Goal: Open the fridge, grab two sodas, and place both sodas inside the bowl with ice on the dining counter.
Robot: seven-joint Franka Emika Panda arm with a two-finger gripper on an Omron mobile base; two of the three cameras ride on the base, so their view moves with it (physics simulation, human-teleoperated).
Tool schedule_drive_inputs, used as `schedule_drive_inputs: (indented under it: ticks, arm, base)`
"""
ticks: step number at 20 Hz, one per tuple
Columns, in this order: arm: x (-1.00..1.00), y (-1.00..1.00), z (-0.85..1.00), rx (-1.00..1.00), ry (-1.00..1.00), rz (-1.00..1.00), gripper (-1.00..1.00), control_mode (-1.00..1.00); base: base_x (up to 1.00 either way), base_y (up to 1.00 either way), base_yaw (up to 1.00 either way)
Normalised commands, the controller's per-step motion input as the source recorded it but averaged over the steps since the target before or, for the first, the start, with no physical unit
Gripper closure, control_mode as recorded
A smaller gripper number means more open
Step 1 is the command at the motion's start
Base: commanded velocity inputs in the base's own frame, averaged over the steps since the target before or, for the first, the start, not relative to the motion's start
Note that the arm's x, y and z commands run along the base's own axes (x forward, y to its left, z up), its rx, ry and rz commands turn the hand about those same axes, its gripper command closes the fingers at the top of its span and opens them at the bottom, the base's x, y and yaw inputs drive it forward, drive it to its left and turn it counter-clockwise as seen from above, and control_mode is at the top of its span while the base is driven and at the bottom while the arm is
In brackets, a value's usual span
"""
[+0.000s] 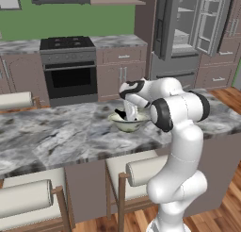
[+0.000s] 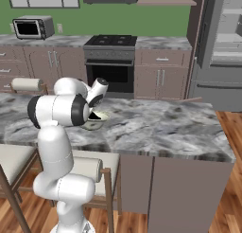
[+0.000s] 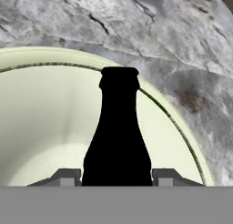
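base views flank counter (image 1: 56, 132), hand close, perhaps downward

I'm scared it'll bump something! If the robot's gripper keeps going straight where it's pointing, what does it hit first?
Probably the inside of the bowl. The gripper points down into it with the soda bottle between its jaws, so the bottle would likely touch first.

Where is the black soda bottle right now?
In the hand view the soda bottle stands between the pincer's fingertips, over the cream bowl, which sits on the marbled dining counter.
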Motion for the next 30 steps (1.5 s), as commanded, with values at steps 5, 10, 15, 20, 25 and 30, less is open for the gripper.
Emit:
schedule_drive_inputs:
  ticks: [5,10,15,20,25,30]
  arm:
    - [-0.08,0.0,-0.12,-0.02,0.0,0.03,-1.0,-1.0]
    - [-0.09,0.07,-0.03,0.0,0.0,0.01,-1.0,-1.0]
    - [-0.17,0.2,0.0,0.0,-0.02,0.0,-1.0,-1.0]
    - [-0.29,0.11,0.0,0.0,-0.09,0.0,-1.0,-1.0]
    - [-0.34,0.0,0.0,0.0,-0.23,0.0,-1.0,-1.0]
    - [-0.18,-0.03,0.01,0.0,-0.21,0.0,-1.0,-1.0]
  base:
    - [0.0,0.0,0.0]
    - [0.0,0.0,0.0]
    - [0.0,0.0,0.0]
    - [0.0,0.0,0.0]
    - [0.0,0.0,0.0]
    - [0.0,0.0,0.0]
